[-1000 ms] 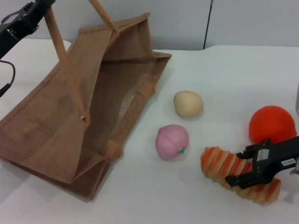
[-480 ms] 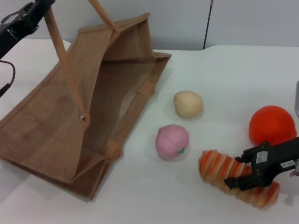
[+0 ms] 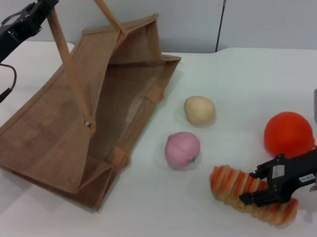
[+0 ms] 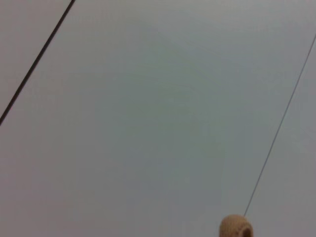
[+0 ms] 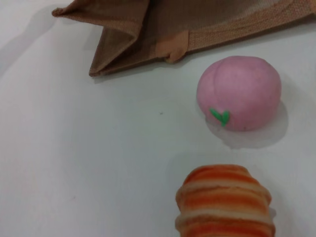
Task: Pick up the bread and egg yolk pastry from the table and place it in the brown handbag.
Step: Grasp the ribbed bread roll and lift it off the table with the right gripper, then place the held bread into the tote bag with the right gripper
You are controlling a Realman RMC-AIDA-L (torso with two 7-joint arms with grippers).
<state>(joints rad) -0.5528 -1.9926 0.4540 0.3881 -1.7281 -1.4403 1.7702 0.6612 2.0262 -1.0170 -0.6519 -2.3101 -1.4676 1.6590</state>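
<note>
Fingers, right gripper (image 3: 261,190): I see them closing across the bread (image 3: 239,187) near its middle.
Bread: on the bench (image 3: 151,212), at 5 o'clock from the peach (image 3: 182,150).
Pastry (image 3: 199,110): at 1 o'clock from the peach, just off the bag's mouth.
Bag (image 3: 55,137): lying open; left gripper (image 3: 40,7) at one handle, fingers — I cannot tell.
Orange ball (image 3: 287,132): at 1 o'clock from the bread.
</note>
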